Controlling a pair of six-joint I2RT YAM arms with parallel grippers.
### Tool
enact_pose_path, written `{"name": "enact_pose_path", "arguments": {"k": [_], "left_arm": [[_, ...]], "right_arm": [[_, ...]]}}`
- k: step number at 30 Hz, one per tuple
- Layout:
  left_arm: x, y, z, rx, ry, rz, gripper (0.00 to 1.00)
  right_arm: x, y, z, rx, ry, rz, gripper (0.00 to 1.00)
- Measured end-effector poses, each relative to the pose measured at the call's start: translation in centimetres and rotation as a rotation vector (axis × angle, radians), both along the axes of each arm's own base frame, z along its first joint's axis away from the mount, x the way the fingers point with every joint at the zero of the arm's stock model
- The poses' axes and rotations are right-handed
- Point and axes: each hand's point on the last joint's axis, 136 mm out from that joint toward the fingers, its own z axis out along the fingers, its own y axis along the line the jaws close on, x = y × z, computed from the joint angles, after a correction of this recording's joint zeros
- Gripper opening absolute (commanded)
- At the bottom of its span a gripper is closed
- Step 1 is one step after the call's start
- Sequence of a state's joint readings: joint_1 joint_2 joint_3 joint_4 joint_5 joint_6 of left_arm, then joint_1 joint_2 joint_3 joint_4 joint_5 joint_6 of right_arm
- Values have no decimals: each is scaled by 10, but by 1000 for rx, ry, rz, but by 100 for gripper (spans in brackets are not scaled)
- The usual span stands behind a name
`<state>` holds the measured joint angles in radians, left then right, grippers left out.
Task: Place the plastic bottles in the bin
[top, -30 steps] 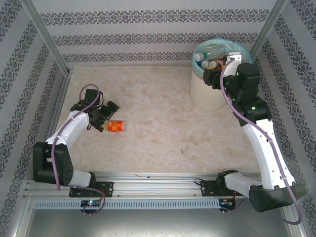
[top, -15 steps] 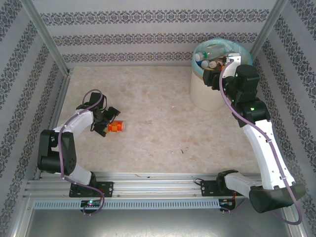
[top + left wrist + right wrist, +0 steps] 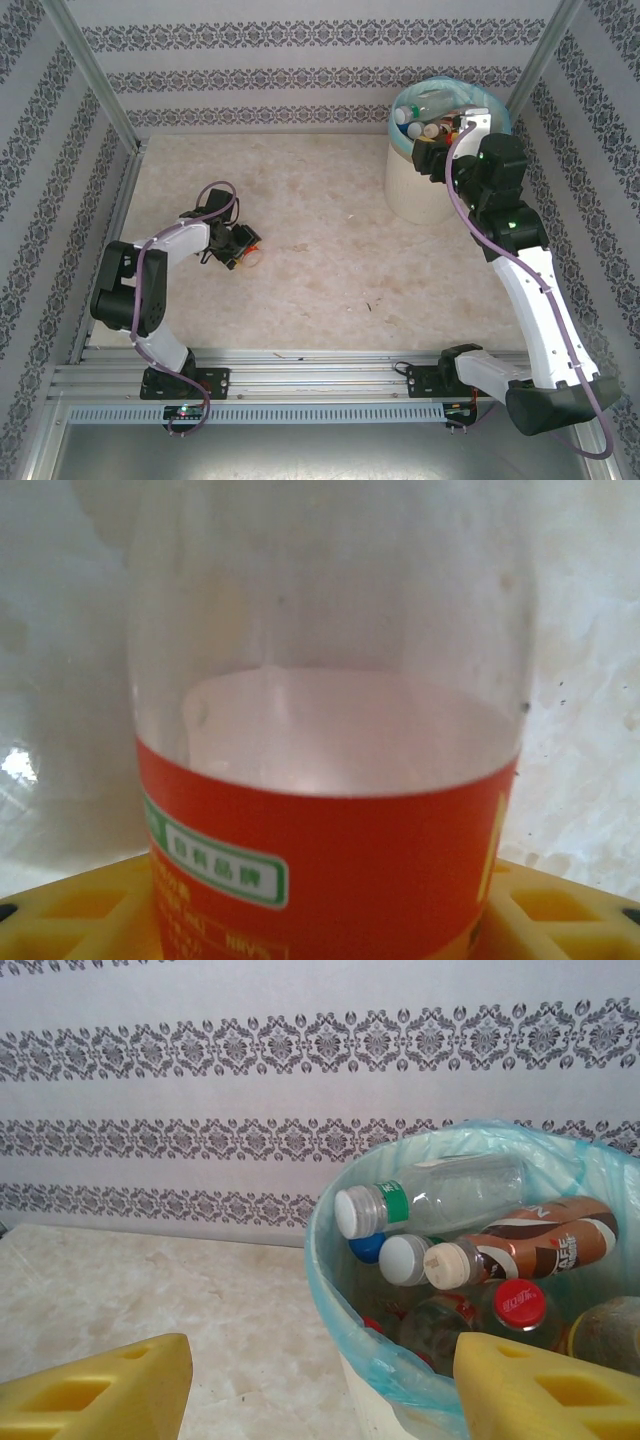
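**Target position.** One orange-labelled bottle (image 3: 249, 257) lies on its side on the bench (image 3: 340, 270), well apart from the bin (image 3: 412, 195), to the bin's left and nearer the arm bases. The other plastic bottles (image 3: 455, 1195) are piled inside the bin.

**Governing relation.** The left pincer (image 3: 235, 246) is at the bottle. The bottle's long axis runs straight out from the wrist, clear end farthest, so the jaws cross its narrow width.

**Pincer state.**
- Left: the yellow pads (image 3: 70, 905) are on both sides of the orange label, closing on the bottle but not yet gripping it.
- Right pincer (image 3: 322, 1360): spread and empty, just beside the bin's near rim.

**Next move (judgement).** Lift the bottle and carry it rightward and away towards the bin. The right arm is nearer the bin and may obstruct the rim.
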<state>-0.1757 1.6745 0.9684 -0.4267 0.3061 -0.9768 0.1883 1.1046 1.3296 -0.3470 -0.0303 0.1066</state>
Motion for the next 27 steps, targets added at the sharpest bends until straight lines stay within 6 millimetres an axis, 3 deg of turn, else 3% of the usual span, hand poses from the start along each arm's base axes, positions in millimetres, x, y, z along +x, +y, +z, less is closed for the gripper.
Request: {"name": "enact_pose_path", "arguments": {"k": [5,6,9,13,16,19,21,24,27], "left_arm": [[2,2,2,23,-26,-38,58],[3,3,5,34,-40,-50,50],[9,5,24,65,-117,-98,47],[30,2,87,103,-331,-209,48],[38,-11,155,131,-595,-341,47],[26,-37,226,165,-901,-520,48],[4,-56,264,200,-1103,-662,49],[-30,-78,291,248,-1313,-844,48],[-50,-86,300,289,-1422,-967,48]], "right_arm": [[-2,7,0,1,-1,21,69],[-2,10,0,1,0,27,70],[-4,18,0,10,2,57,69],[-8,44,7,35,0,159,68],[-16,79,16,51,-11,305,68],[-34,125,31,35,-48,510,68],[-54,160,38,7,-81,668,68],[-85,200,43,-47,-136,859,68],[-111,228,40,-98,-181,993,68]]}}
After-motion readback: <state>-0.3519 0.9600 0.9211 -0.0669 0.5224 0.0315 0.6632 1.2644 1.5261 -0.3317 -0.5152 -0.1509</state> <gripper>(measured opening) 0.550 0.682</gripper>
